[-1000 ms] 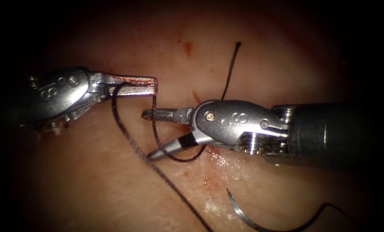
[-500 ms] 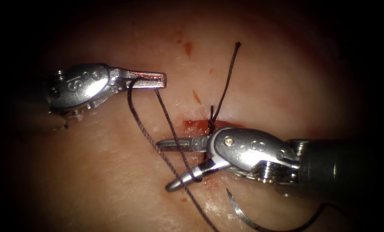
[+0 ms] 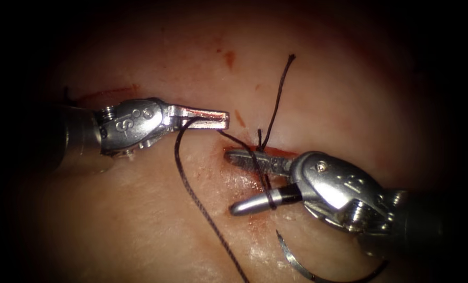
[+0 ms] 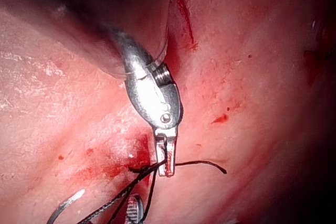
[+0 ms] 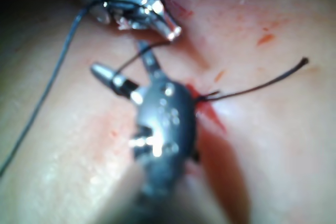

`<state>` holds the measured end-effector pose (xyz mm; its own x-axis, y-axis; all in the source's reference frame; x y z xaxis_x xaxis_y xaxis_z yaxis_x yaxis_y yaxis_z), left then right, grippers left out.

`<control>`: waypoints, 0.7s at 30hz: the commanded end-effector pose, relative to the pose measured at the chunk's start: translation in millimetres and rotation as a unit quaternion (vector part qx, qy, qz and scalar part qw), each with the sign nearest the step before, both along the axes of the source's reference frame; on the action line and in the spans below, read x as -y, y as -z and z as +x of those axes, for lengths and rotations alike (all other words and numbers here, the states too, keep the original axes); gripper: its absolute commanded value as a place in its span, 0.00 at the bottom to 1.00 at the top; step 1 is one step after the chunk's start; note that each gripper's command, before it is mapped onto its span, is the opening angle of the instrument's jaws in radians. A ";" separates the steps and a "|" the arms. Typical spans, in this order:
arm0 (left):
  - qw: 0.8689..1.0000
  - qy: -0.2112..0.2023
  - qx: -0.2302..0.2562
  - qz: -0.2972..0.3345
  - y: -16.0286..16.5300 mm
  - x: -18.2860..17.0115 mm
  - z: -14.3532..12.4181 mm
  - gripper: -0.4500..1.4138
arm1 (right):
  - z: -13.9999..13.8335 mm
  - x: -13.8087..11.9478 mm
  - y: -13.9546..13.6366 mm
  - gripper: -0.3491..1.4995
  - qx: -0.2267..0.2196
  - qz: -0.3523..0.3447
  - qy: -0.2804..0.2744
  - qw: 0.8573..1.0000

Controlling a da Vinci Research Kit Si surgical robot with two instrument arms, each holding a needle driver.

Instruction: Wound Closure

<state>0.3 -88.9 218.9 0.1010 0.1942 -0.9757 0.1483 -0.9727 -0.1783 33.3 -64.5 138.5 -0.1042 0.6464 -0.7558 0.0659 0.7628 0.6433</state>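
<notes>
My right arm's steel claw [image 5: 126,72] stands spread over the pink, glistening tissue [image 5: 273,145], dark thread [image 5: 128,62] draped across one prong. The left arm's shiny metal claw [image 5: 170,29] sits just beyond. A dark, frayed thread end [image 5: 262,84] trails from the red cut [image 5: 210,109].

Left tool [image 3: 220,119]: polished silver wrist housing with small round holes and an engraved marking, a threaded collar behind it, dark shaft. Slim, flat jaws smeared red. Right tool [image 3: 244,181]: rounded silver housing with one bright rivet, ridged pulley at the wrist, black band on one jaw, dark grey shaft.
</notes>
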 end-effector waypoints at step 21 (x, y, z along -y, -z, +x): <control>1.000 -0.006 0.012 -0.016 -4.1 7.3 -4.3 0.00 | -1.8 -1.2 -2.1 0.68 0.030 0.076 -0.201 0.976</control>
<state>-3.5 -95.9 222.4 0.1221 0.1624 -0.9791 0.1632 -0.9764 -0.1416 30.9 -62.9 140.0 -0.3337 0.6647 -0.6684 -0.2673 0.6133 0.7433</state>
